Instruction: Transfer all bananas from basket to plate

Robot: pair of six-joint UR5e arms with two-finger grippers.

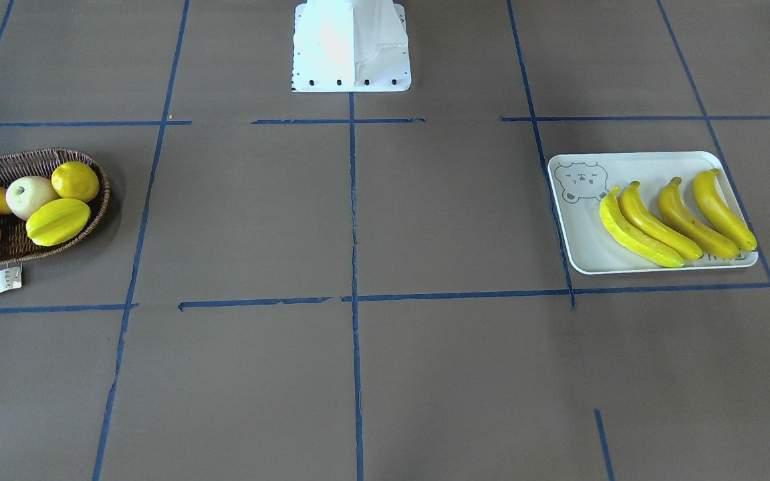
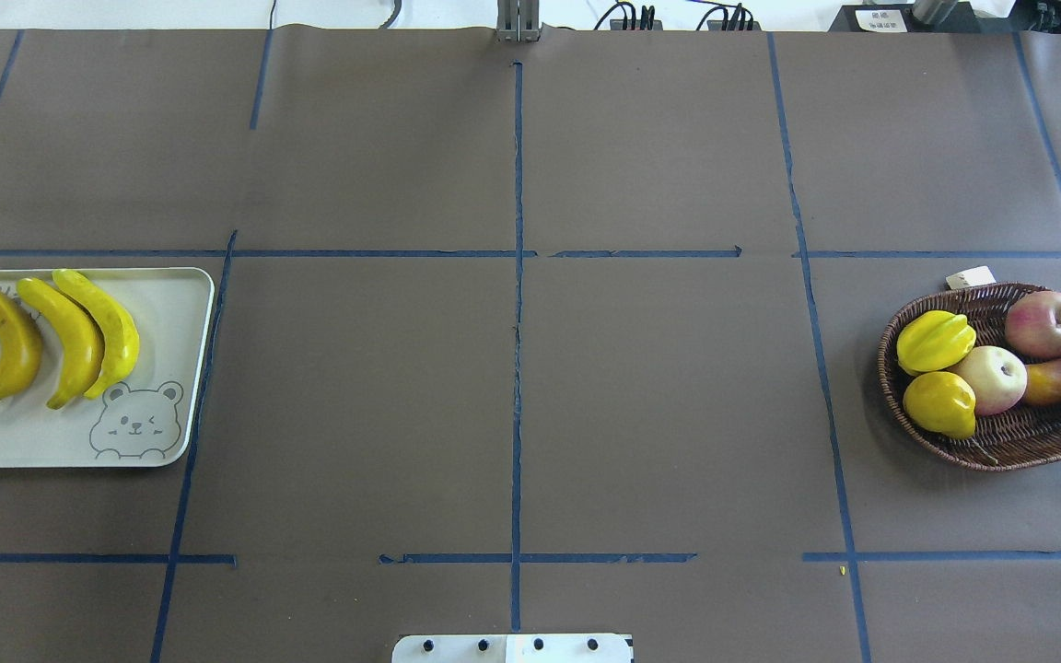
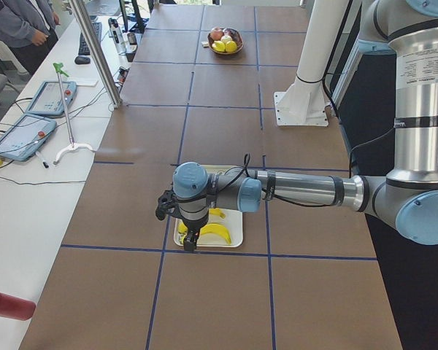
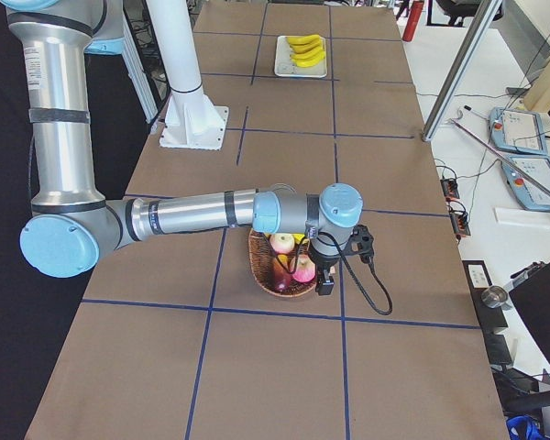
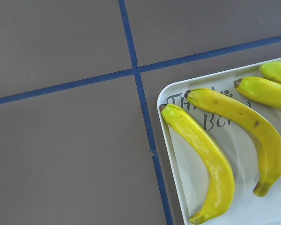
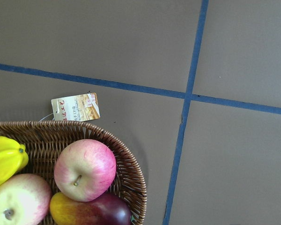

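On the surface's left, the plate [image 2: 176, 433] carries all four bananas [image 2: 79, 336] side by side. The left gripper [image 3: 190, 243] hangs above its outer end, and I cannot tell how wide it is. At right, the basket [image 2: 1000, 453] holds no banana, only other fruit. The right gripper [image 4: 325, 282] above it is likewise unreadable. The transfer looks complete, so lift both arms straight up, brushing nothing.

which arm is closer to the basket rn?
Right. The right gripper hangs above the basket's edge; the left gripper hangs over the plate, far off on the other side.
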